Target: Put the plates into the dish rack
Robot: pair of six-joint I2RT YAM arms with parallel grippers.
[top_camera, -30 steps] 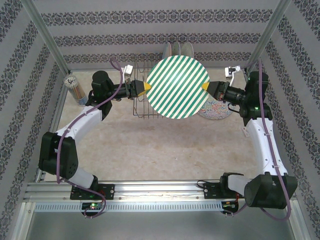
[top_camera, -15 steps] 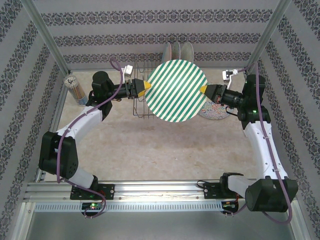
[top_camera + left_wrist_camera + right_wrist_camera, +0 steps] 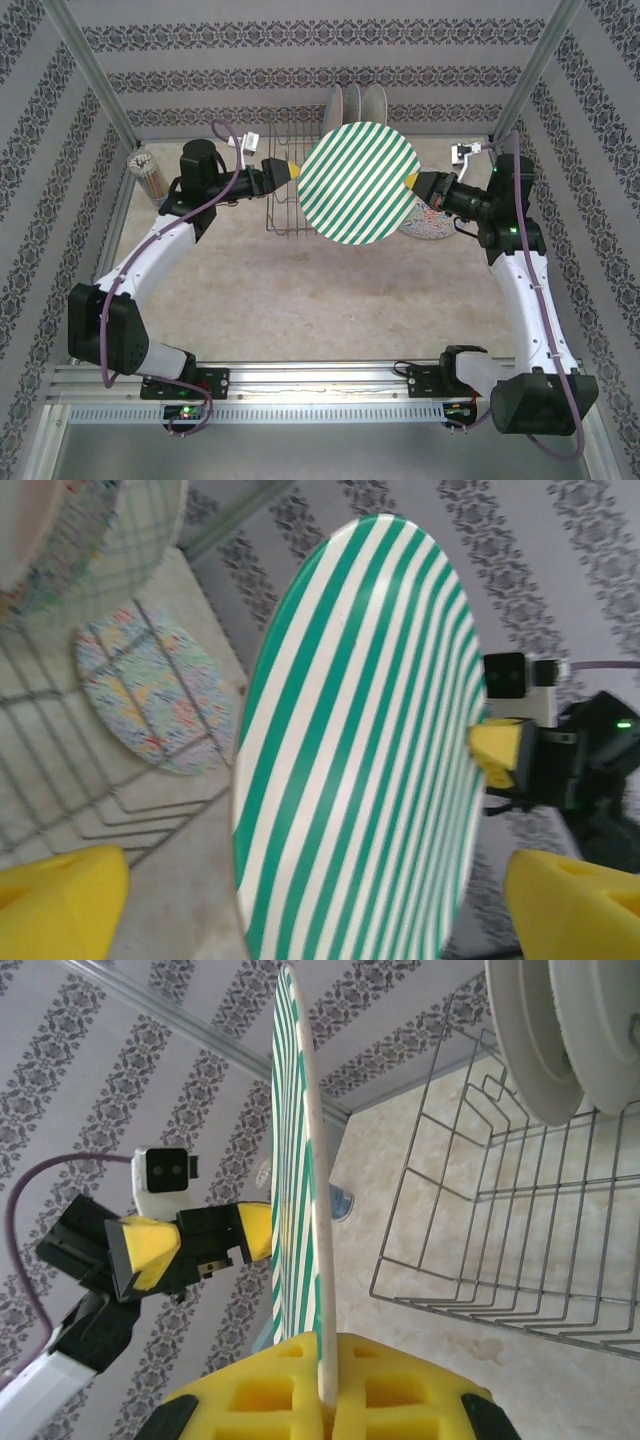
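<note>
The green-white striped plate (image 3: 360, 183) hangs in the air above the dish rack (image 3: 287, 214), held on edge. My right gripper (image 3: 412, 182) is shut on its right rim; in the right wrist view the plate (image 3: 298, 1160) runs edge-on up from my clamped gripper (image 3: 328, 1392). My left gripper (image 3: 285, 170) stands open at the plate's left rim, its yellow fingers (image 3: 60, 905) wide to either side of the plate (image 3: 360, 740) and apart from it. Three plates (image 3: 355, 100) stand upright at the rack's far end. A floral plate (image 3: 430, 222) lies on the table under the right gripper.
A cup of pencils (image 3: 150, 175) stands at the back left by the frame post. The rack's wire prongs (image 3: 480, 1230) rise close beside the striped plate's edge. Patterned walls close the back and both sides.
My left gripper has opened and let go of the striped plate, drawing back a little to the left. The right gripper alone holds the plate, which has shifted slightly.
</note>
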